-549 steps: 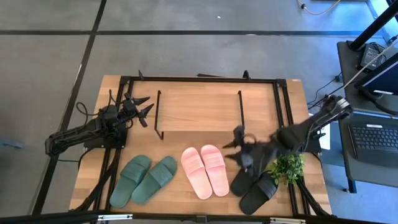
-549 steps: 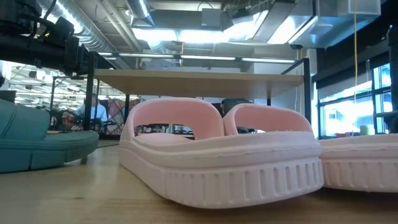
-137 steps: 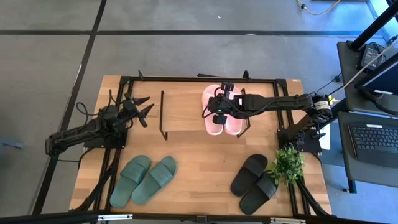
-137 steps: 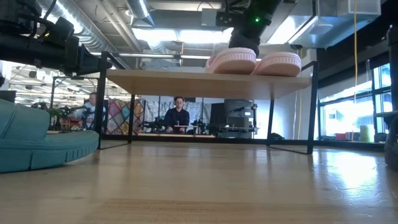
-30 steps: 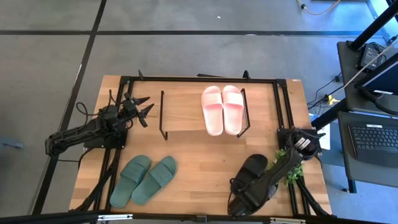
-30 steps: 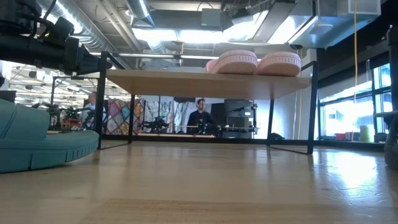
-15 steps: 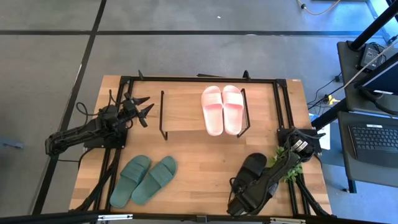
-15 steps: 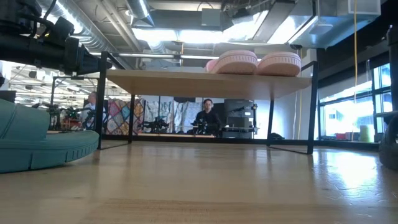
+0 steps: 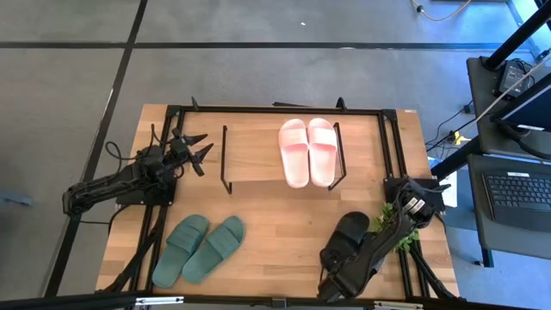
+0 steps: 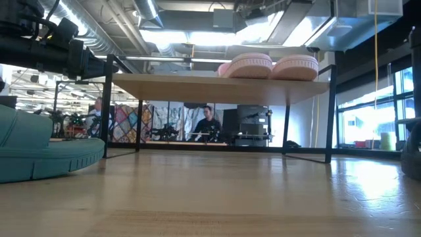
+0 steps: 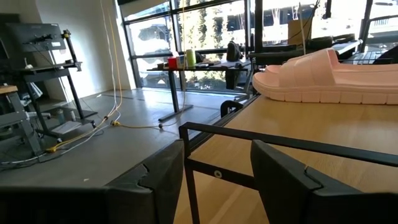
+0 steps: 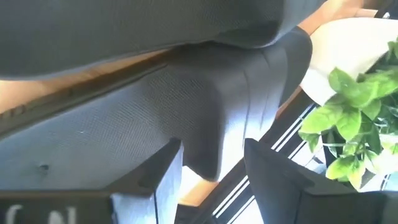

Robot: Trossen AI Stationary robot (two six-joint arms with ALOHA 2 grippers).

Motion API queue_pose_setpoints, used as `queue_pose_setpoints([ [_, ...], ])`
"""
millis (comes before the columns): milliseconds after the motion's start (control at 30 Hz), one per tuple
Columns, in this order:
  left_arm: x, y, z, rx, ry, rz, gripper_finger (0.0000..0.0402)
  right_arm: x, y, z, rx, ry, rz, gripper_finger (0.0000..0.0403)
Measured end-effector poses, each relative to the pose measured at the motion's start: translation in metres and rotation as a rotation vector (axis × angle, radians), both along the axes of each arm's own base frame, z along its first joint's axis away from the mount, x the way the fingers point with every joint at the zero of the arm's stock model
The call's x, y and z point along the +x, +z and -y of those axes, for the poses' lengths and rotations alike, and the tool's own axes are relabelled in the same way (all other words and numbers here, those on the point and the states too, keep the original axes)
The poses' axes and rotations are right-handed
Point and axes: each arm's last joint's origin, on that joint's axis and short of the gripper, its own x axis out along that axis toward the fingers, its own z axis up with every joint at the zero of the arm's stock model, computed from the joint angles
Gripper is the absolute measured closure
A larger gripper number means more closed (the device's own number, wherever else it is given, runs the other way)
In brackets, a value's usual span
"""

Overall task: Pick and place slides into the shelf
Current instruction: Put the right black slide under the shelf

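Since a second ago my right gripper [image 9: 334, 274] crept onto the black slides [image 9: 349, 232] at the bench's near right; jaws apart, straddling a strap. I'd seat deeper before closing. Left gripper [image 9: 194, 148] waits beside the shelf [image 9: 254, 153], jaws apart.

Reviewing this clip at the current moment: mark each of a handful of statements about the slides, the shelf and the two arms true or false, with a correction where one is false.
1. The pink slides lie on top of the shelf. True.
2. The green slides are on the shelf too. False: they lie on the table, in front of the shelf.
3. The right gripper is down at the black slides. True.
4. The left gripper holds a green slide. False: it is open and holds nothing, left of the shelf.
5. The potted plant stands on the shelf. False: it stands by the black slides.
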Motion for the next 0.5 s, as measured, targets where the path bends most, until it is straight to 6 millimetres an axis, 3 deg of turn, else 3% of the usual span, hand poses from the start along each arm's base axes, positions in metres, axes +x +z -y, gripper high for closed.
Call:
queue_pose_setpoints([
  [367,0.000,0.000,0.000,0.000,0.000,0.000,0.0223,-0.010,-0.031,-0.002,-0.087,0.025,-0.084,0.0232],
  [500,0.000,0.000,0.000,0.000,0.000,0.000,0.0223,-0.013,-0.037,0.001,-0.109,0.021,-0.103,0.0250],
])
